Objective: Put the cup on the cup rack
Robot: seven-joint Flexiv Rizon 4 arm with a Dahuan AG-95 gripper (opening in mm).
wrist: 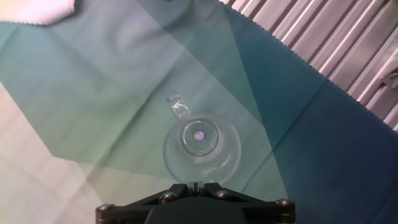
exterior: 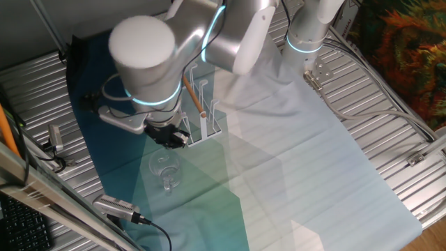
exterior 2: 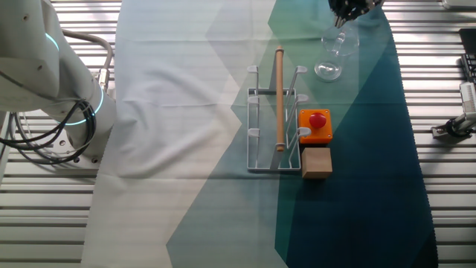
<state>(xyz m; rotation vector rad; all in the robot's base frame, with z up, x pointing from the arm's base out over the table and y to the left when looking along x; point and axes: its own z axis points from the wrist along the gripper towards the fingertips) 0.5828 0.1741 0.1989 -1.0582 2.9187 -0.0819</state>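
In one fixed view, reading from left to right, we first meet one black keyboard point(exterior: 21, 223) at the lower left edge, then one small silver device point(exterior: 117, 207) with a cable lying at the cloth's border. Next comes the single arm point(exterior: 150, 59), whose gripper point(exterior: 169, 137) hangs just above the one cup point(exterior: 165, 168). The cup stands upright on the teal part of the cloth point(exterior: 293, 174). Just to its right, near but apart, we see the one cup rack point(exterior: 204, 111), with one wooden rod point(exterior: 192, 97) slanting through its white pegs.

In the other fixed view, from left to right, we find the arm's base point(exterior 2: 52, 97), then the cup rack point(exterior 2: 256, 134) seen from above with the wooden rod point(exterior 2: 280, 97) lying along it. Just beside its right edge sit one orange box point(exterior 2: 315, 126) carrying one red button point(exterior 2: 317, 119) and one brown block point(exterior 2: 316, 163). Farther up, the cup point(exterior 2: 332, 56) stands apart from the rack, with the gripper point(exterior 2: 348, 11) at the top edge above it.

In the hand view we count one cup point(wrist: 201, 149), open mouth upward, its handle point(wrist: 178, 107) pointing to the upper left. The fingers are at the lower edge, and the jaws are closed; nothing shows them touching the glass.
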